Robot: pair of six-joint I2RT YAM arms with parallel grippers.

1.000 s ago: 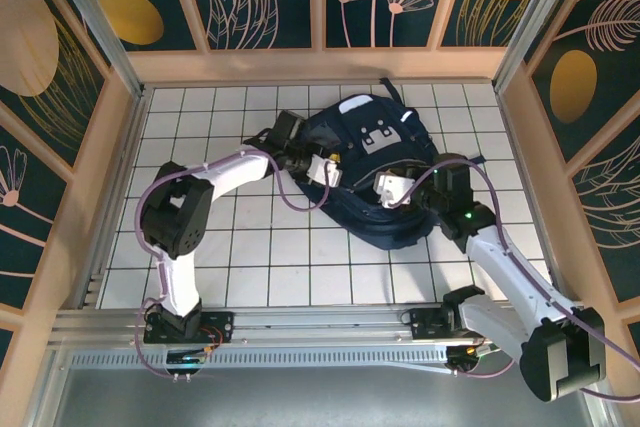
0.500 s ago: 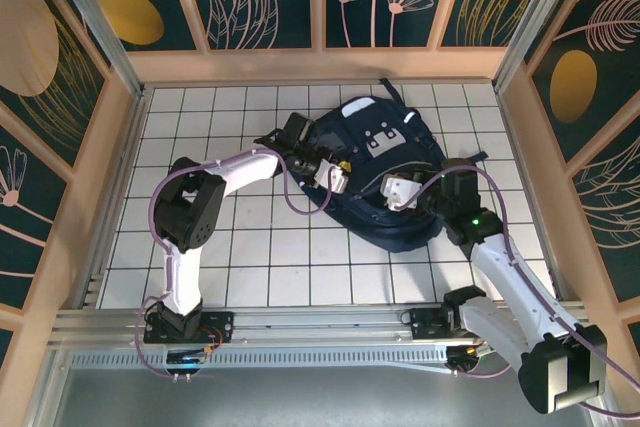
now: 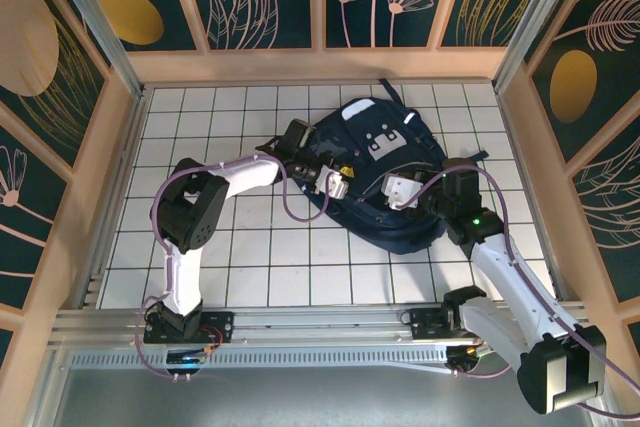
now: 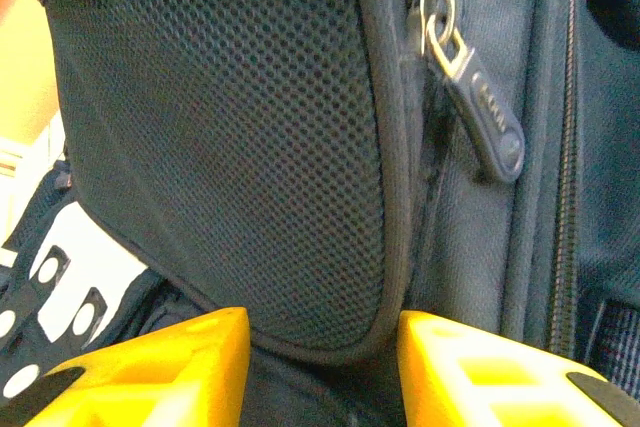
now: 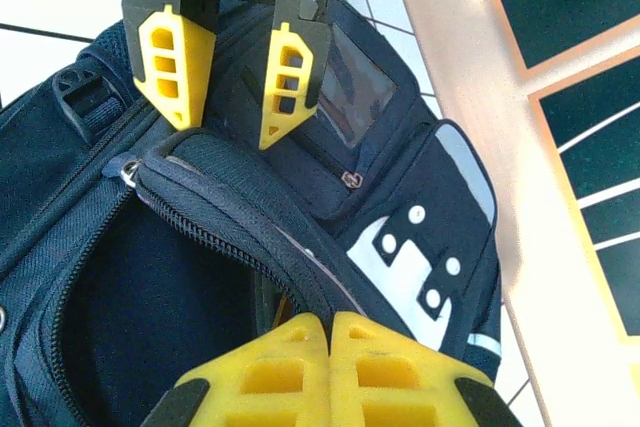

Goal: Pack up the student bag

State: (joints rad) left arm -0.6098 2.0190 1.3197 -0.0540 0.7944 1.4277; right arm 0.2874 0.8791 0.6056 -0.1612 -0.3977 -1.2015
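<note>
The student bag (image 3: 385, 162), a dark navy backpack with pale grey buckle patches, lies in the middle of the white gridded table. Its main compartment gapes open (image 5: 150, 297). My right gripper (image 5: 330, 322) is shut on the zippered rim of that opening (image 5: 250, 237), and it sits at the bag's near right side (image 3: 392, 190). My left gripper (image 3: 338, 180) is at the bag's left side, open. Its yellow fingers (image 5: 165, 57) stand apart just above the rim. Between them lies the lower edge of a mesh pocket (image 4: 230, 147). A zipper pull (image 4: 480, 112) hangs to the right of it.
Wooden walls (image 3: 520, 137) with dark painted panels close in the table on the left, back and right. An aluminium rail (image 3: 320, 322) runs along the near edge by the arm bases. Bare white tiles (image 3: 200, 107) lie left of the bag and in front of it.
My left gripper has slid right and a little nearer along the bag's left side, and its elbow has swung inward. The right arm and bag have shifted slightly to the right.
</note>
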